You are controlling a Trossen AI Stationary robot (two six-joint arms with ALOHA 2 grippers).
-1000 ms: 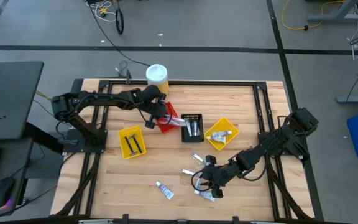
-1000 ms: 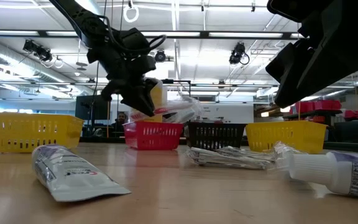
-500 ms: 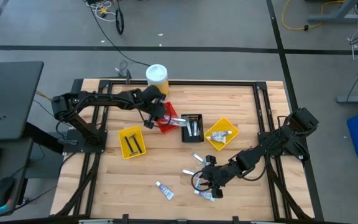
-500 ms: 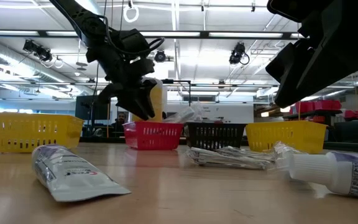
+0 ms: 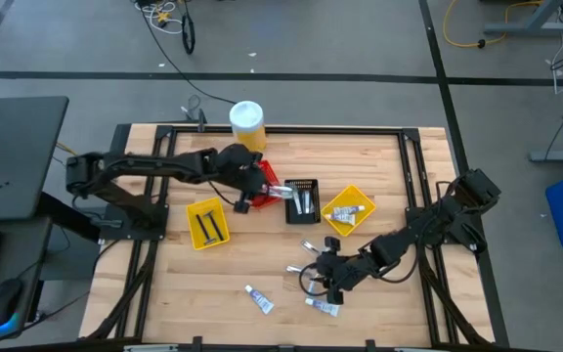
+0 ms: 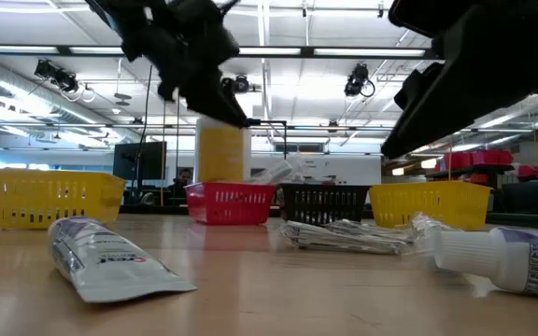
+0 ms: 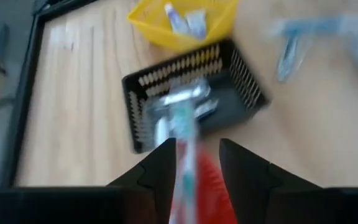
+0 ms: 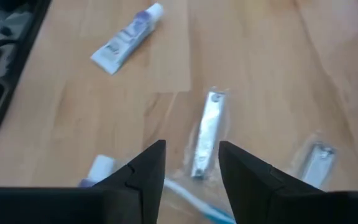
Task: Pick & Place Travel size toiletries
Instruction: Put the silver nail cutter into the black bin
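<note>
My left gripper (image 7: 197,163) (image 5: 258,188) hangs open above the red bin (image 5: 264,182). A wrapped toothbrush (image 7: 182,124) (image 5: 283,193) lies below it, apart from the fingers, one end on the red bin (image 7: 211,198) and the other over the black bin (image 7: 241,81). My right gripper (image 8: 191,163) (image 5: 319,282) is open over loose toiletries on the near table. These are a wrapped silver item (image 8: 207,138), a blue toothbrush (image 8: 194,202), a white tube (image 8: 127,41) and a tube cap (image 8: 99,167).
A yellow bin (image 5: 207,223) with dark razors stands at the left. Another yellow bin (image 5: 348,210) with tubes is right of the black bin (image 5: 302,199). The yellow canister (image 5: 246,121) stands at the far edge. More wrapped items (image 5: 311,248) and a tube (image 5: 258,299) lie on the near boards.
My left gripper has opened and let go of the wrapped toothbrush, then risen clear above the red bin. The toothbrush, which hung from the fingers, now rests across the red and black bins.
</note>
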